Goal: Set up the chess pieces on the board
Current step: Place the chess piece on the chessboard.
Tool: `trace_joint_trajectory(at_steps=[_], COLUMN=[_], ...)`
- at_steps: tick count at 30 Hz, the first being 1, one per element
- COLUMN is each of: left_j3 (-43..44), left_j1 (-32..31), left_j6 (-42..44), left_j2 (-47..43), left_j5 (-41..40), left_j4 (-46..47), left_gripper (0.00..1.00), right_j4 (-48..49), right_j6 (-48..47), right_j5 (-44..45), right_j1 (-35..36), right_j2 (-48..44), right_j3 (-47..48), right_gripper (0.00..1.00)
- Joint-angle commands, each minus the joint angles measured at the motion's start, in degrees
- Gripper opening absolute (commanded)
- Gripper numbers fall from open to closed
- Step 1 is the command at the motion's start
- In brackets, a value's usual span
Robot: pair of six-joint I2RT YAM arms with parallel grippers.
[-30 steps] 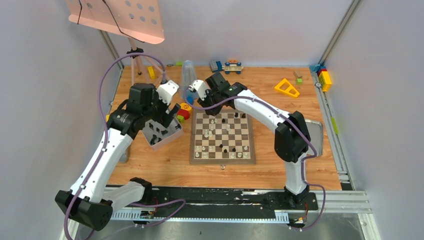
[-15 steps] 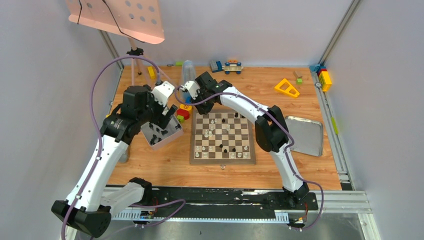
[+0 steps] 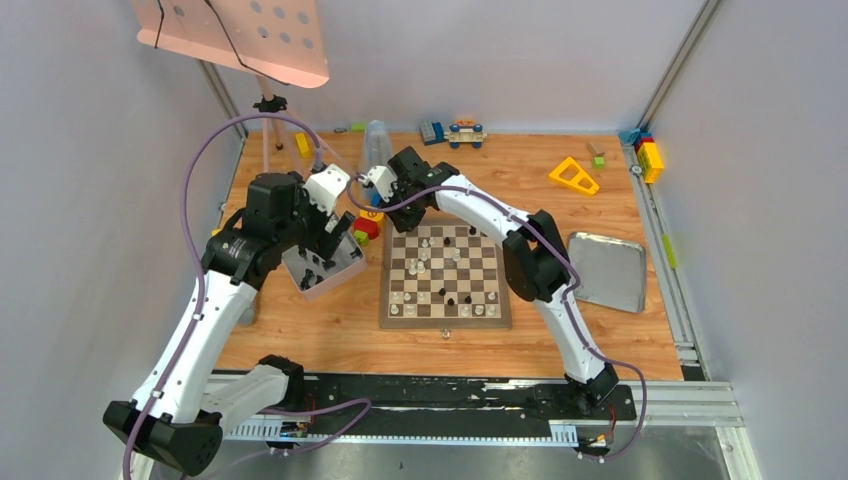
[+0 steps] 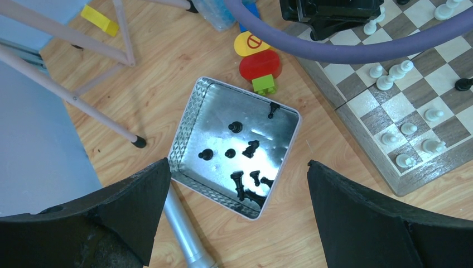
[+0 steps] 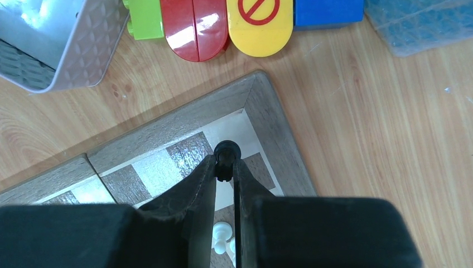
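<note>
While the right gripper [image 5: 225,167] reaches over the far left corner of the board [image 5: 167,127], its fingers are pressed onto a small black chess piece [image 5: 227,152]. The piece's round head pokes out just past the fingertips, above the cream corner square nearest the red and yellow toy blocks [image 5: 223,25]. From where I stand I can't tell whether its base touches the wood. White pieces [image 5: 222,231] stand just behind the fingers. Over on the left, the left gripper [image 4: 237,167] hangs with its fingers spread wide above the pale plastic box beside the board. Several black pieces [image 4: 236,127] lie loose inside it, apart from both fingers.
</note>
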Motion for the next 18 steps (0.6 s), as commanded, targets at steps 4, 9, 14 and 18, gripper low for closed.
trace_joint_trajectory(at_steps=[4, 9, 14, 18], left_j3=[-0.4, -0.6, -0.6, -0.7], left_j1=[0.5, 0.5, 0.5, 0.5], left_j6=[0.4, 0.5, 0.7, 0.8], left_j2=[-0.4, -0.4, -0.4, -0.4], left_j5=[0.6, 0.6, 0.5, 0.5], left_j4=[0.8, 0.8, 0.8, 0.8], left_gripper=[1.00, 1.00, 1.00, 1.00], right_j4=[0.5, 0.5, 0.5, 0.5], right_j6=[-0.7, -0.7, -0.9, -1.2], right_j5=[-0.7, -0.7, -0.6, -0.3], right_j1=[0.2, 0.3, 0.6, 0.7], right_j2=[1.6, 2.3, 2.9, 3.5], right_j3=[2.9, 3.4, 3.9, 4.1], right_gripper=[0.05, 0.05, 0.07, 0.08])
